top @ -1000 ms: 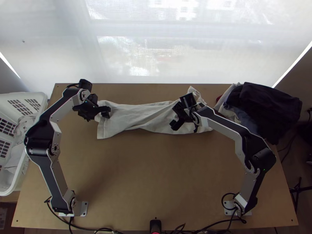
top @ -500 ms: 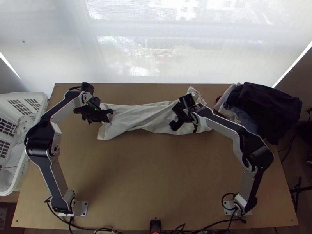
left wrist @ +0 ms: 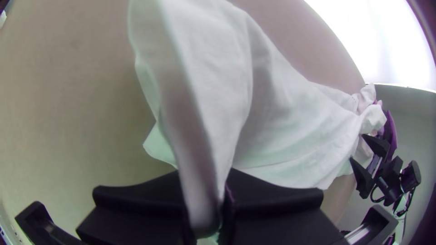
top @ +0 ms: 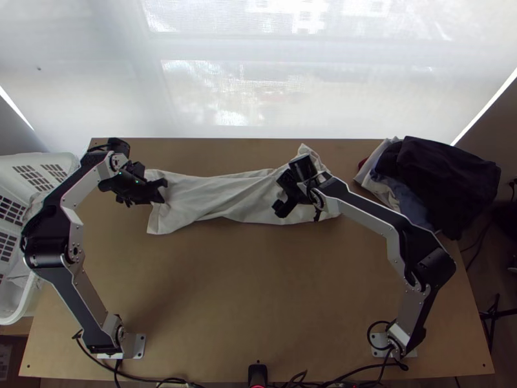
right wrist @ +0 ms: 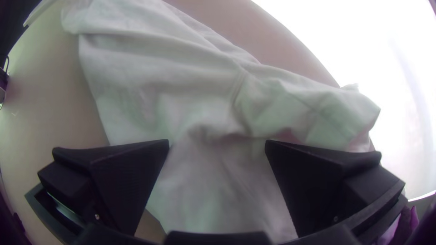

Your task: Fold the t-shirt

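Wooden table [top: 245, 291], rumpled white t-shirt [top: 216, 197], clothes pile [top: 439, 174]

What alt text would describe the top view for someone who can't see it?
A pale t-shirt lies in a rumpled strip across a wooden table, its left end pinched by a robot's left gripper, the open right gripper at its other end. Dark clothes are piled at right; a white basket stands at left.

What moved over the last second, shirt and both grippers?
Top view: the white shirt slid left, toward the basket. The left gripper, now shut on its near end, moved the same way; can't tell if that grip is new. The right gripper, open over the shirt's other end, shifted slightly left too. Unchanged: the clothes pile, basket, shirt's long bunched shape.
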{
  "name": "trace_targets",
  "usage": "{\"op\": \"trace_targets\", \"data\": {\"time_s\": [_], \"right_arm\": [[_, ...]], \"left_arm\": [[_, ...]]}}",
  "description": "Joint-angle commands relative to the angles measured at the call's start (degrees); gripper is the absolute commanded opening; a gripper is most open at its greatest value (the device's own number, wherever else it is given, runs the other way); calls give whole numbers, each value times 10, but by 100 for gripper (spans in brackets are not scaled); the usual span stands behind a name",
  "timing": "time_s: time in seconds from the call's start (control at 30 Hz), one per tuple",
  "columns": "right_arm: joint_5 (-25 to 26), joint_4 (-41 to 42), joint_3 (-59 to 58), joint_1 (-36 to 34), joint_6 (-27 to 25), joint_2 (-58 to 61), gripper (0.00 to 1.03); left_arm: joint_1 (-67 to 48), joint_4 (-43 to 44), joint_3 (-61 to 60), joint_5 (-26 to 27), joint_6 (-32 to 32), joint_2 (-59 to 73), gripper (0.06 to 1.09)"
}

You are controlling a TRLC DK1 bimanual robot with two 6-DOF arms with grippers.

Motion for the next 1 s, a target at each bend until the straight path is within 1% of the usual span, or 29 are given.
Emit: {"op": "trace_targets", "data": {"time_s": [0.0,0.13,0.27,0.43,0.57,0.77,0.97], "right_arm": [[1,-8,13,21,5,-7,98],[0,-15,30,30,17,-34,98],[-6,-35,78,46,18,-36,98],[-18,-37,116,54,16,15,98],[-22,-36,120,57,18,53,98],[-26,-28,120,54,19,95,98],[-28,-28,122,40,20,123,98]], "left_arm": [[41,-10,-2,7,19,-19,9],[47,-26,9,14,23,-25,9],[45,-35,17,22,21,-37,9],[34,-49,34,30,10,-50,9],[29,-72,65,39,3,-59,9],[18,-108,109,66,-7,-62,9],[-2,-122,137,95,-19,-64,9]]}}
